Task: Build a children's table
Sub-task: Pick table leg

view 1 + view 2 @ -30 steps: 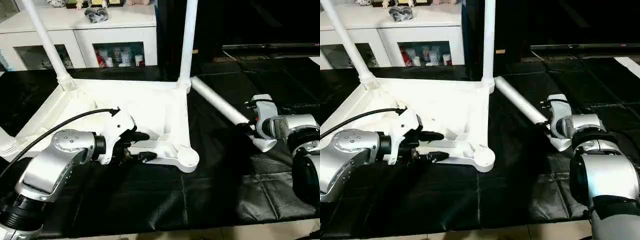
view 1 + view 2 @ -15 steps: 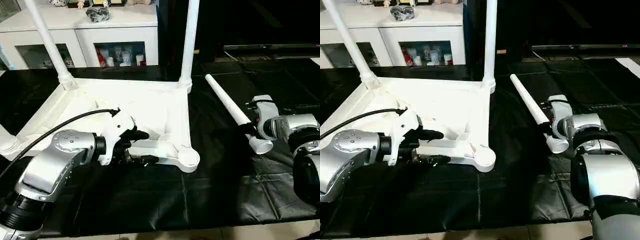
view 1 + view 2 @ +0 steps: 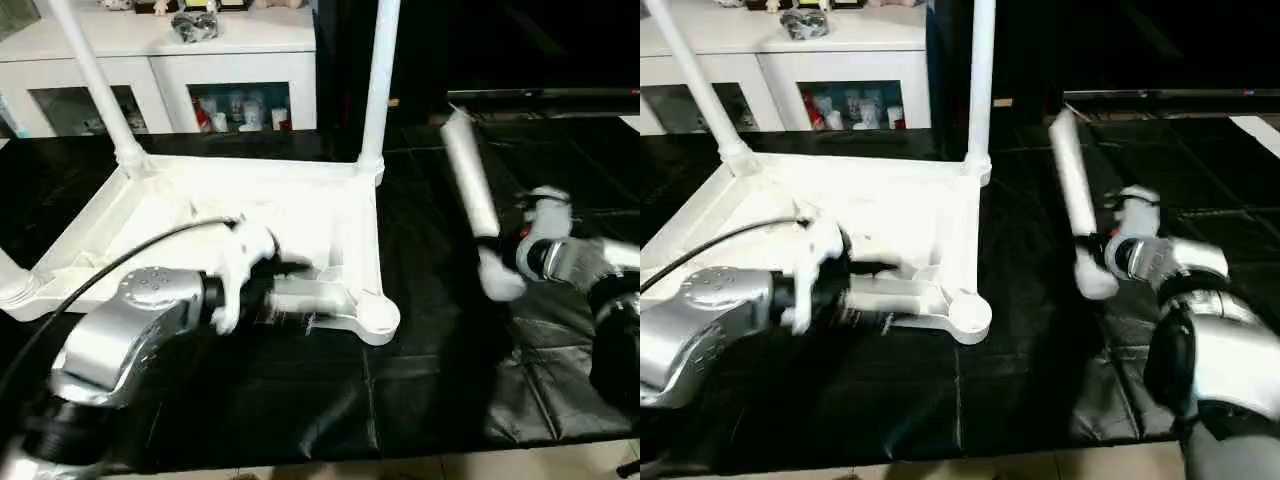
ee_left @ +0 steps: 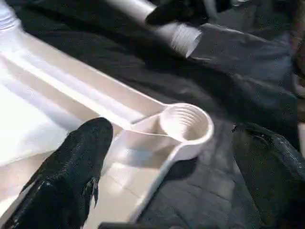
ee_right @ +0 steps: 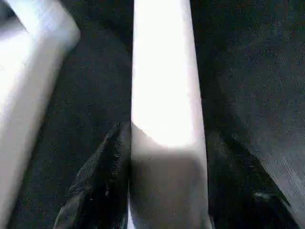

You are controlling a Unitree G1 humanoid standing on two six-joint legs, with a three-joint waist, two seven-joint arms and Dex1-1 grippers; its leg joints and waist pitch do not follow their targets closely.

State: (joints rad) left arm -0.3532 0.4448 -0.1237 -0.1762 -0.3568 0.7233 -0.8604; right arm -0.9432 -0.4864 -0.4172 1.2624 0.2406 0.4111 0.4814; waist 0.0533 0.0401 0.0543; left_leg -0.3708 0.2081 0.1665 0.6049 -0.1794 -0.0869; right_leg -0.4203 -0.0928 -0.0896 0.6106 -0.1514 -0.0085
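Where the black cloth (image 3: 430,400) covers the work surface, the upturned table top (image 3: 300,215) is seen across the left and centre of the head views, ribbed underside upward. Two legs are seated upright in its far corner sockets: one at upper left (image 3: 95,80), one at upper centre (image 3: 380,80). A third socket end (image 3: 12,285) is cut by the left edge. The near right corner socket (image 4: 186,124) is shown empty, its inner thread visible. Behind, at the upper left, a white cabinet (image 3: 170,70) with glass doors is seen. At centre right, the loose leg (image 3: 470,185) is held clear of the cloth, tilted steeply, wide end lowest; the right gripper (image 5: 162,191) is closed around it, a black finger on each side. At lower left, the left gripper (image 4: 176,167) is held with fingers (image 4: 76,167) spread apart, beside the empty socket.
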